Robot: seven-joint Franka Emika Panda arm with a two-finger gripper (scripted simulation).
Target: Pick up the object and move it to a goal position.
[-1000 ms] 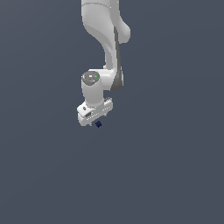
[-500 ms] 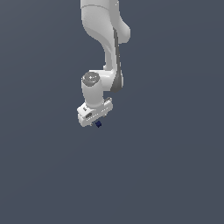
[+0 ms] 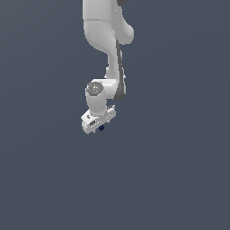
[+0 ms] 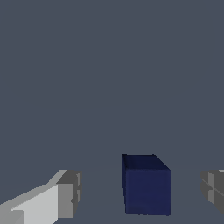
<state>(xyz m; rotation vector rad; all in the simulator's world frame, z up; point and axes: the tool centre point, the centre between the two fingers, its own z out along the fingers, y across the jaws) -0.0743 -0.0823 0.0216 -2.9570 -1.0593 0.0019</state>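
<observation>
The object, a tiny dark navy-blue cube [image 4: 146, 186], lies between my two fingertips in the wrist view, with a gap on each side. One fingertip [image 4: 69, 192] stands off one face and the other fingertip [image 4: 213, 189] off the opposite face; neither touches it. My gripper [image 4: 141, 192] is open. In the exterior view the white gripper [image 3: 99, 127] hangs low under the arm, and the cube [image 3: 102, 128] shows as a small dark speck at its tip.
The white arm [image 3: 105, 40] comes down from the top of the exterior view. A plain dark grey surface [image 3: 170, 170] fills everything else around it.
</observation>
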